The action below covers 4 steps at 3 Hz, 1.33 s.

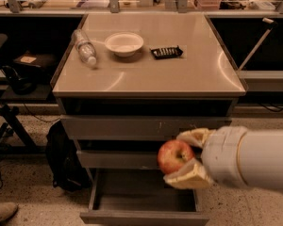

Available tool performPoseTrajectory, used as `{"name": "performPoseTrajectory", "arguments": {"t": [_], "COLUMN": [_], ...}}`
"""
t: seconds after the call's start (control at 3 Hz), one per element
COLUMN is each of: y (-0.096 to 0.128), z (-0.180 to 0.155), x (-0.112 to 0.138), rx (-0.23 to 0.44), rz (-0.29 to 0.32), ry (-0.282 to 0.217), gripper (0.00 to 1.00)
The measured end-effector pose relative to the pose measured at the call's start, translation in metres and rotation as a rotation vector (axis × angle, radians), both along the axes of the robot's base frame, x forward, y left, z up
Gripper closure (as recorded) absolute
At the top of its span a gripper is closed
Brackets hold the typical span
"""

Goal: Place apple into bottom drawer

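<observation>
My gripper (186, 157) comes in from the right on a thick white arm and is shut on the apple (173, 156), a round red apple with yellowish patches. It holds the apple in front of the middle drawer (113, 159), above the bottom drawer (144, 216). The bottom drawer is pulled out, a wide shallow grey tray, and what shows of its inside holds nothing. One cream finger (194, 136) lies above the apple and the other below it.
On the cabinet top (198, 74) lie a clear plastic bottle (85, 47), a white bowl (124, 43) and a black packet (166, 52). The top drawer (132, 126) is shut. A black bag (61, 157) sits on the floor at the left, near a table leg.
</observation>
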<state>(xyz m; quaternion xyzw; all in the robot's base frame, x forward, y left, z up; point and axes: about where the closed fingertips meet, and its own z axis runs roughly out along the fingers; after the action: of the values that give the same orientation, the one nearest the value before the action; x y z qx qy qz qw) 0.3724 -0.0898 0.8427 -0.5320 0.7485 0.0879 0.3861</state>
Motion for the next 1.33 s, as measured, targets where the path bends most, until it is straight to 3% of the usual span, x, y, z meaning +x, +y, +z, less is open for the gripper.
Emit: {"name": "performPoseTrajectory", "arguments": {"t": [0.33, 1.0, 1.33], "y": [0.006, 0.007, 0.009], "z": [-0.054, -0.057, -0.099], "x": [-0.021, -0.024, -0.022], "rx": [0.047, 0.043, 0.073], "rz": [0.004, 0.007, 0.015], "ry": [0.058, 0.064, 0.065], "gripper": [1.0, 1.0, 1.0]}}
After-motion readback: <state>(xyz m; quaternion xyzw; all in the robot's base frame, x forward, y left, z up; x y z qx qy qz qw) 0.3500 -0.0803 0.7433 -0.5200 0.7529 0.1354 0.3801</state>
